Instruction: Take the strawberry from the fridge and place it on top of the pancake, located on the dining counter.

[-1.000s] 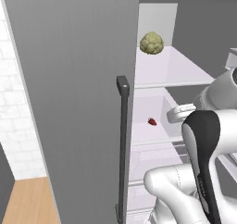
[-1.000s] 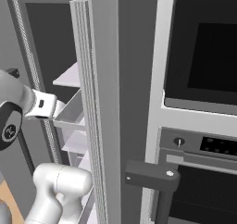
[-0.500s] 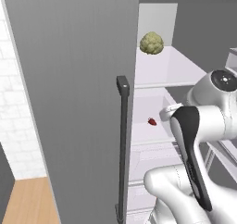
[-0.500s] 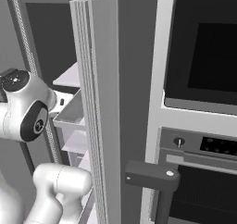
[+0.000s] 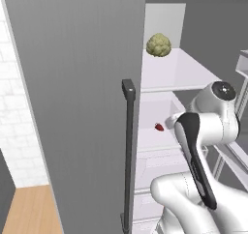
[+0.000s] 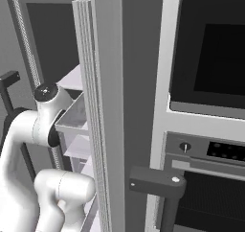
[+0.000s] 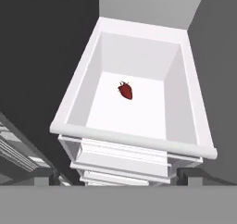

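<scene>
The fridge [image 5: 72, 107] stands open, its grey door swung toward me. A tiny dark-red strawberry [image 5: 159, 127] lies in a white drawer on a middle shelf. In the hand view the strawberry [image 7: 125, 90] rests near the middle of that drawer's floor, and the drawer's front rim [image 7: 134, 140] is close below it. My gripper [image 7: 119, 176] is open, its two dark tips wide apart, nothing between them. It hovers in front of and above the drawer, apart from the berry. In the left base view my own arm hides it. The pancake and the dining counter are out of view.
A lumpy pale-green ball [image 5: 158, 45] sits on the shelf above. The door's long dark handle [image 5: 128, 151] stands left of the arm. A black-glass wall oven [image 6: 210, 58] fills the right side, with a door bin [image 6: 72, 121] close by my elbow.
The arm has swung left and forward toward the fridge shelves, bringing the hand nearer the drawer. The strawberry lies where it did. The jaws stay wide.
</scene>
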